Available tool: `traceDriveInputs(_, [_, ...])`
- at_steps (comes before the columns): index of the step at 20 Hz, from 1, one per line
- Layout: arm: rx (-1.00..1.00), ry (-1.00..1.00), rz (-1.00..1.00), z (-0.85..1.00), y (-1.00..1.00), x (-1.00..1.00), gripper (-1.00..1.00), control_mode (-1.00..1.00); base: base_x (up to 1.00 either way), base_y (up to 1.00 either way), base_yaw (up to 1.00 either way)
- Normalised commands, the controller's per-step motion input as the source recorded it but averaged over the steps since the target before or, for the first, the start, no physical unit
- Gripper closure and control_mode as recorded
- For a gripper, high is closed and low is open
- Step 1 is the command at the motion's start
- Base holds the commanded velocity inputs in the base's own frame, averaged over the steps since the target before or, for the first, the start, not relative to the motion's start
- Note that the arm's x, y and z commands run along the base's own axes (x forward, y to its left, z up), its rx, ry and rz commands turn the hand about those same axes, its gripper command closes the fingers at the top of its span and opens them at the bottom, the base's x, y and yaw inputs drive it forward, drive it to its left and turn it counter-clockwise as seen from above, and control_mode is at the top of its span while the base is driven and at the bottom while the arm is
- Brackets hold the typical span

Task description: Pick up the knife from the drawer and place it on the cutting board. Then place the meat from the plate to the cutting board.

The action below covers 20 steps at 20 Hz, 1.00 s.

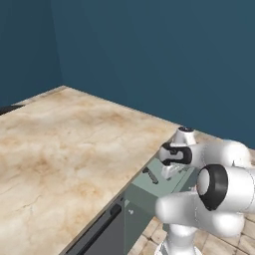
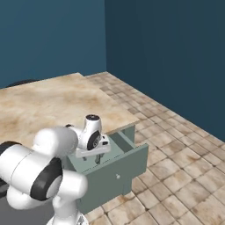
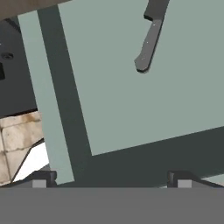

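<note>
tool [image 3: 111, 179] hung wide above the open drawer [image 3: 131, 96]; it needed to centre over the knife [image 3: 148, 46] handle before descending.

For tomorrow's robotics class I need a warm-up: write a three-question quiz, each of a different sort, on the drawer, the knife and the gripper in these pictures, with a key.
1. True or false: the drawer is pulled open.
2. Where does the knife lie?
A. on the counter
B. on the drawer's floor
C. between the gripper's fingers
3. Fill in: the gripper hangs above the drawer with its jaws ____.

Key:
1. True; it juts out from under the counter.
2. B; it lies flat on the pale green floor, apart from the fingertips.
3. open; nothing is between them.
</note>
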Motion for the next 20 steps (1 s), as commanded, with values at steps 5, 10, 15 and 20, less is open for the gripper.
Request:
traceDriveInputs(5, [0.00, 0.03, 0.00, -0.31, 0.00, 0.29, -1.00, -1.00, 0.00, 0.00, 0.00])
traceDriveInputs(10, [0.00, 0.03, 0.01, -0.28, 0.00, 0.14, -1.00, -1.00, 0.00, 0.00, 0.00])
traceDriveInputs(15, [0.00, 0.06, 0.06, -0.34, 0.00, 0.00, -1.00, -1.00, 0.00, 0.00, 0.00])
traceDriveInputs(20, [0.00, 0.09, 0.06, -0.42, -0.08, -0.02, -1.00, -1.00, 0.00, 0.00, 0.00])
